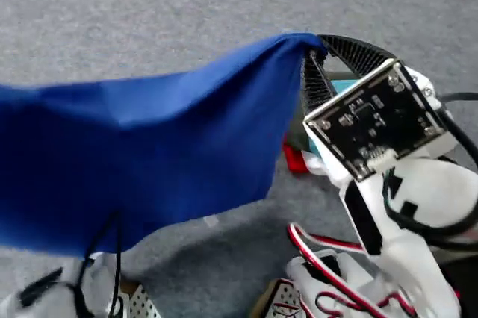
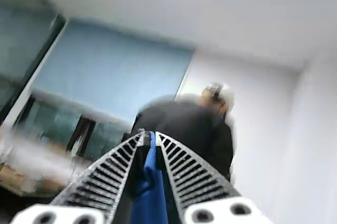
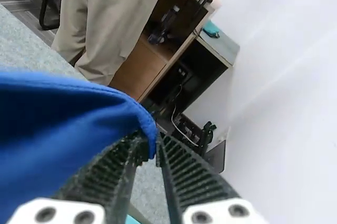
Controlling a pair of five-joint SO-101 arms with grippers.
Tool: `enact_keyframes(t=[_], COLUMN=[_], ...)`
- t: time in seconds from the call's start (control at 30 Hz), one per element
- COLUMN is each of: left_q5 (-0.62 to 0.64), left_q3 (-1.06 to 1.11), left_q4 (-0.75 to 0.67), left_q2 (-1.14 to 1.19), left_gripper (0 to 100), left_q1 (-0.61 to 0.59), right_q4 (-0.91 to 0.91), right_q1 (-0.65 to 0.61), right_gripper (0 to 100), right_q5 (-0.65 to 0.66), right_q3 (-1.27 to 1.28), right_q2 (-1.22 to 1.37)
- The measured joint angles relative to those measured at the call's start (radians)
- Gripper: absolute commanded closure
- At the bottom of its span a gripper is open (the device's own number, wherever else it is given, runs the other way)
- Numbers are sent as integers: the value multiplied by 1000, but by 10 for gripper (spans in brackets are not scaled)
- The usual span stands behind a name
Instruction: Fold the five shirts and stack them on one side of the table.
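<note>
Above the grey tabletop (image 1: 112, 27), across the left and centre of the high view, the blue shirt (image 1: 149, 154) hangs spread out like a sheet, held up over the surface. Your right hand (image 1: 312, 55) is clenched on its upper corner, just right of centre near the top of the frame. The right wrist view confirms it, with the blue edge pinched between the ribbed fingers (image 3: 179, 171). Your left hand (image 2: 150, 135) is likewise clenched on blue cloth, and a strip of it runs down between its two fingers in the left wrist view. So the shirt is stretched between both hands.

I judge you are early in the task: this shirt is open and unfolded, and I can see no finished stack on either side. A bit of red cloth (image 1: 295, 160) and a teal patch (image 1: 342, 85) peek out by the right arm at centre right; whether those are folded shirts I cannot tell. Laying this one flat and folding it is yet to do, and so, as far as shown, are the others.
</note>
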Motion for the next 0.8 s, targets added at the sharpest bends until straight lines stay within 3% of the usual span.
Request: enact_keyframes(t=[0.23, 0.43, 0.63, 0.8], left_q5=[0, 0, 0, 0], left_q3=[135, 411, 783, 1100], left_q4=[-2, -66, -299, -589], left_q2=[-8, -6, 8, 12], left_gripper=[981, 981, 981, 981], left_q1=[-2, -2, -2, 2], right_q4=[-18, -127, -218, -316], right_q1=[0, 0, 0, 0], right_gripper=[997, 997, 997, 997], right_q5=[0, 0, 0, 2], right_q3=[29, 110, 149, 149], right_q2=[133, 287, 436, 562])
